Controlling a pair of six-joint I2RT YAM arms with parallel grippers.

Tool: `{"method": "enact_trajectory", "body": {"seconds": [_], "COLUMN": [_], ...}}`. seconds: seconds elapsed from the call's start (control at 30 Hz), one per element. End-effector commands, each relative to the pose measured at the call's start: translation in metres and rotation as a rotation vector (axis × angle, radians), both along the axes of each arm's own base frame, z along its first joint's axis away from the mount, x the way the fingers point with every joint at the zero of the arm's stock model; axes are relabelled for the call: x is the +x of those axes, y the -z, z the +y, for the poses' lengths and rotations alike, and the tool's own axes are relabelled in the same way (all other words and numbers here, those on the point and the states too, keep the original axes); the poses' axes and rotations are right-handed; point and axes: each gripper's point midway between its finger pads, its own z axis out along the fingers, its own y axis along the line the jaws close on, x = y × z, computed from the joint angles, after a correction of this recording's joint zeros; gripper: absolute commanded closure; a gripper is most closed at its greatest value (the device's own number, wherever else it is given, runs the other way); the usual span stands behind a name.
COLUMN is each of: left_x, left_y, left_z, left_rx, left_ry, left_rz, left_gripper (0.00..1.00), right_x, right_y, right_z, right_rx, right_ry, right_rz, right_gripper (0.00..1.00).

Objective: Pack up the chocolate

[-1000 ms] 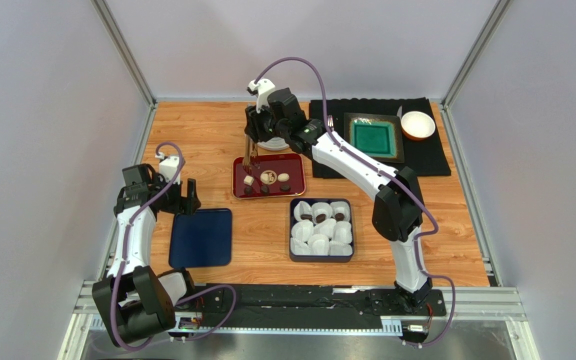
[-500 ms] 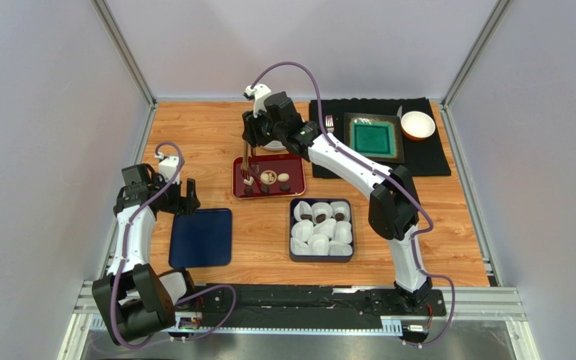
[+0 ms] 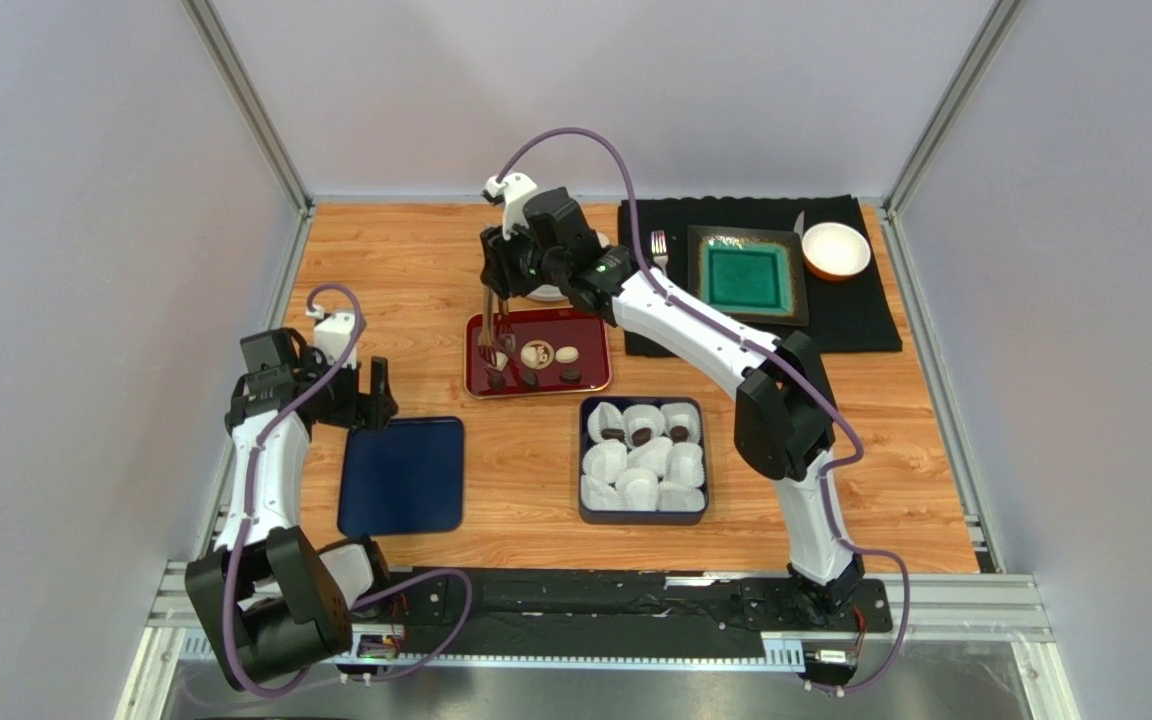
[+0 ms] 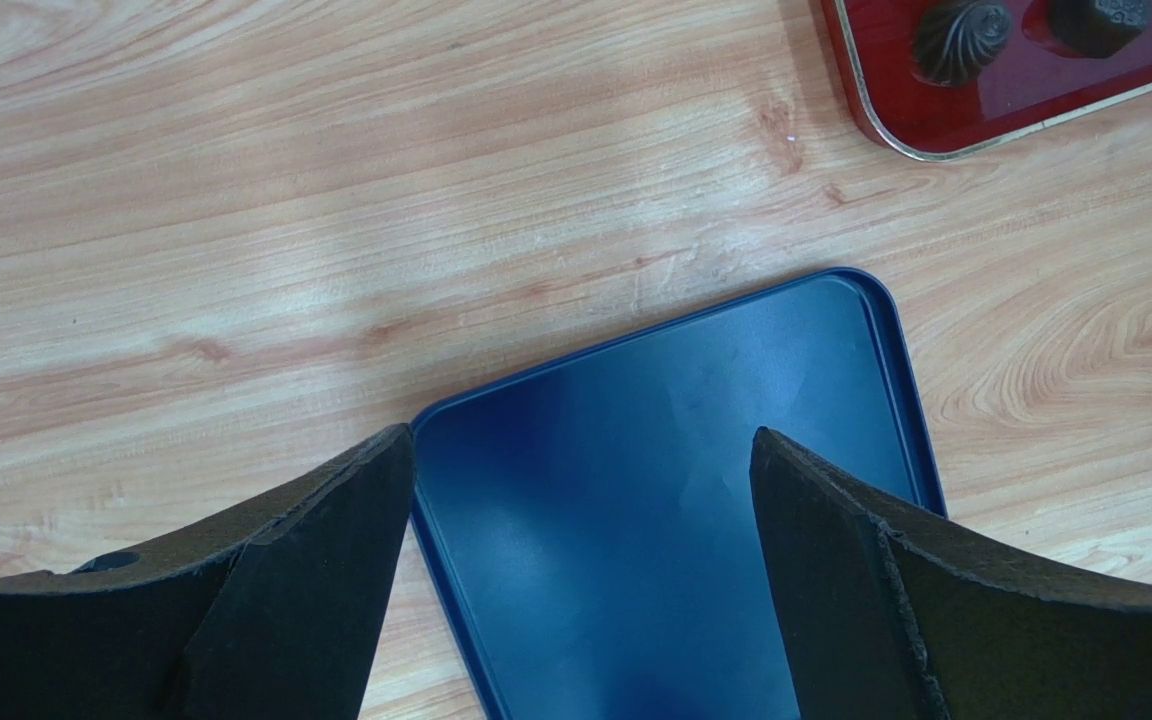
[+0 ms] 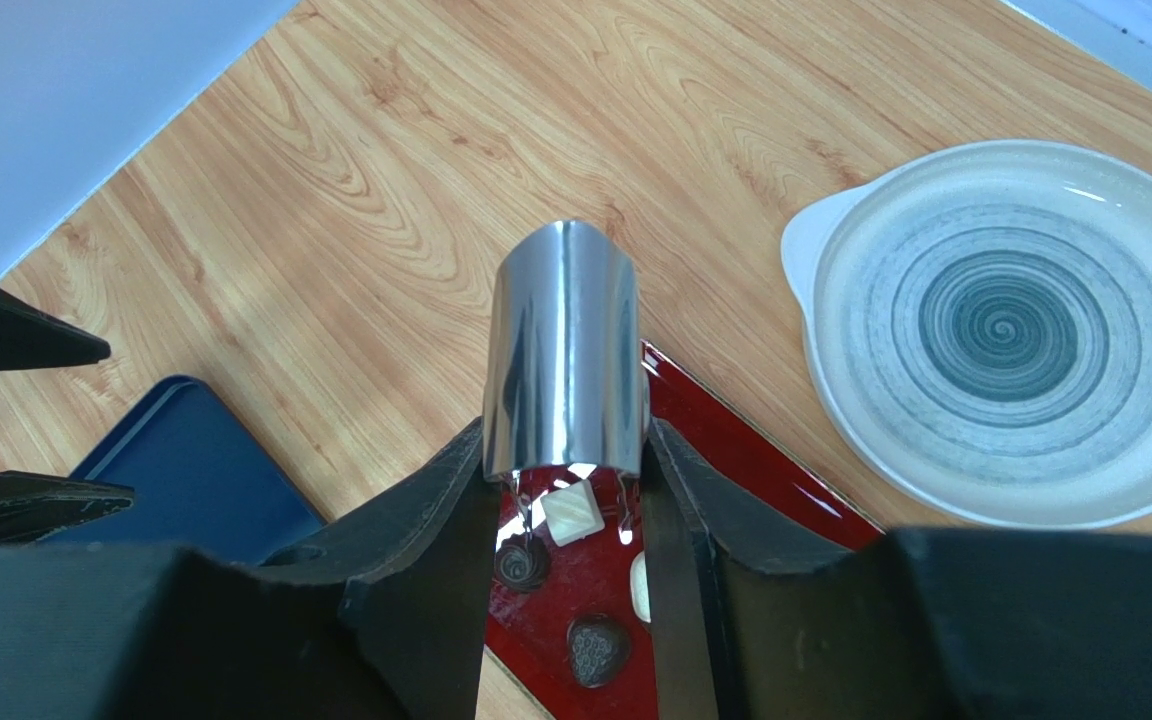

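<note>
Left arm [image 3: 259, 468] and right arm [image 3: 687, 318]: white link shells between bulky black joint housings. Each arm carries one grey-purple cable [image 3: 597, 132], looping free above the wrist and running down to the base. A small white bracket [image 3: 509, 185] sits at each wrist. Left tool [image 4: 582, 450] and right tool [image 5: 567, 465]: black throughout. Fingers [image 4: 297, 570] are matte black wedges with a rough, grainy surface. Bases sit on a black plate [image 3: 612, 600] along a silver rail [image 3: 988, 608].
</note>
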Motion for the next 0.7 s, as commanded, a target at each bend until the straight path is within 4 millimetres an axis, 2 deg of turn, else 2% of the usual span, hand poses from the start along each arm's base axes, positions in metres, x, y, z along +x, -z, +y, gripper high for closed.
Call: {"method": "enact_trajectory", "body": {"seconds": [0.0,0.23,0.37,0.47,0.67], "left_x": [0.005,0.003,0.002,0.002,0.002], "left_y": [-0.005,-0.003,-0.001,-0.001,-0.003], "left_z": [0.004,0.004,0.005,0.005,0.006], "left_rx": [0.013,0.012,0.012,0.014,0.014], "left_ry": [0.015,0.015,0.013,0.014,0.008], "left_rz": [-0.04,-0.034,-0.032,-0.033,-0.036], "left_gripper": [0.09,0.09,0.09,0.09,0.09], "right_x": [0.003,0.004,0.003,0.003,-0.002], "right_y": [-0.008,-0.001,-0.004,-0.016,-0.048], "right_z": [0.011,0.012,0.013,0.011,0.003], "right_rx": [0.032,0.018,0.024,0.036,0.057], "right_ry": [-0.015,-0.02,-0.027,-0.025,-0.023], "right_rz": [-0.021,-0.018,-0.021,-0.037,-0.091], "right_gripper": [0.6,0.6,0.69,0.77,0.81]}}
